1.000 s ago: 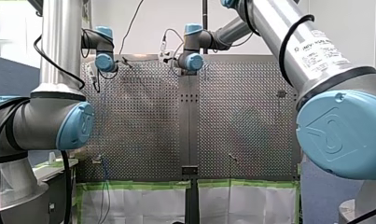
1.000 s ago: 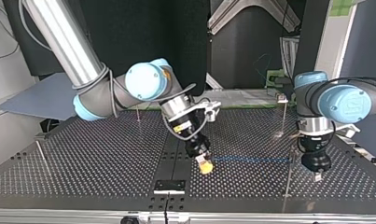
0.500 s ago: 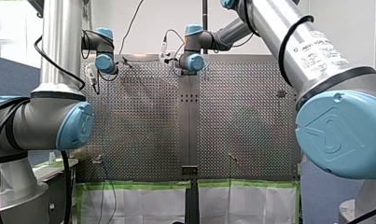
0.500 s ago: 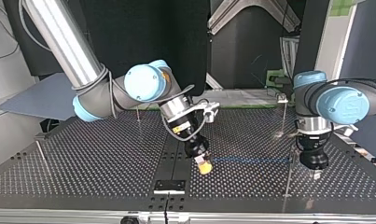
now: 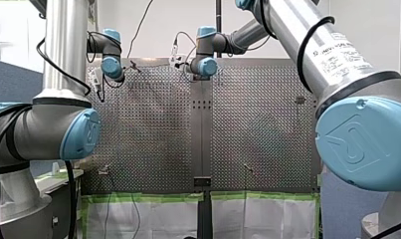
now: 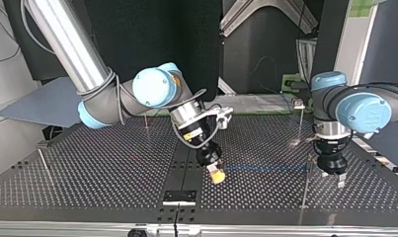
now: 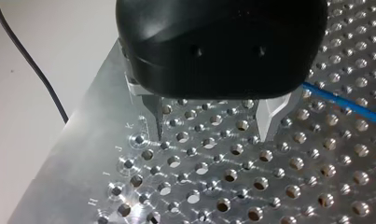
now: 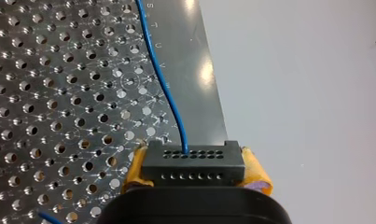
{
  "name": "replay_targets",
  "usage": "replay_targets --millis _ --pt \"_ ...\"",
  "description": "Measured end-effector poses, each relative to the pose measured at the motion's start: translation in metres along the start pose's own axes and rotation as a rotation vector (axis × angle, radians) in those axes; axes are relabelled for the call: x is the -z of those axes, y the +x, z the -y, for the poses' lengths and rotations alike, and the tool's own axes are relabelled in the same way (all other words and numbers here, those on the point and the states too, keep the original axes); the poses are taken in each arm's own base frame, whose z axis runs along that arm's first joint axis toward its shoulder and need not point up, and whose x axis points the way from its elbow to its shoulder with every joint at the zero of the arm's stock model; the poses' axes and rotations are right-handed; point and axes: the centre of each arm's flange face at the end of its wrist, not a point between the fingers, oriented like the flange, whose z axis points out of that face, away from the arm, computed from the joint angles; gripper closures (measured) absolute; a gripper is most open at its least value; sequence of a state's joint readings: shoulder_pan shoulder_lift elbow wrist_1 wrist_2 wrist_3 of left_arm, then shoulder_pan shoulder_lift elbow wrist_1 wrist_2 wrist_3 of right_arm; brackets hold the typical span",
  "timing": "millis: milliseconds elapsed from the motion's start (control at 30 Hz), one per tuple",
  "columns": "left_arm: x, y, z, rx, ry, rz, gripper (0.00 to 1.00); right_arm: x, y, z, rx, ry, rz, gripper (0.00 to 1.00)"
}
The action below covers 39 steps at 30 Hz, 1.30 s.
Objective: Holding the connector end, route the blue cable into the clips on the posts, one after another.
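Top view: you see the right gripper [image 6: 216, 174] holding the blue cable [image 6: 265, 169] by its end, the line running towards the left gripper [image 6: 338, 179]. Left wrist view: fingers [image 7: 268, 116] apart, empty, cable beside them. Right wrist view: yellow fingers [image 8: 253, 170] pinch the connector [image 8: 192, 163].

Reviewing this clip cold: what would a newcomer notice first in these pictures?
My right hand, with yellow pads, is shut on the black connector near the middle of the perforated table. From it the blue cable runs in a straight line toward the top view's right. There my left hand hangs open and empty above the table, with the cable beside it.
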<state>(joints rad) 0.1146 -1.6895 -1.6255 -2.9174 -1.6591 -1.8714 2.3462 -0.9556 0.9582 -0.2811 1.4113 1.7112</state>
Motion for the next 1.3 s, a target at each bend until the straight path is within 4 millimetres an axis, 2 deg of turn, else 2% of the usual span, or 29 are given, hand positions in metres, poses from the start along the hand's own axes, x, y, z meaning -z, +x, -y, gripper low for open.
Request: replay_targets --millis 567,1300 --pt "0.018 0.009 0.01 0.09 0.011 -0.12 0.0 0.0 -0.001 -0.002 0.003 -0.003 0.003 1.0" --pt "0.038 -0.006 0.016 0.149 -0.031 -0.127 0.0 0.001 -0.002 -0.002 0.003 -0.002 0.009 1.0"
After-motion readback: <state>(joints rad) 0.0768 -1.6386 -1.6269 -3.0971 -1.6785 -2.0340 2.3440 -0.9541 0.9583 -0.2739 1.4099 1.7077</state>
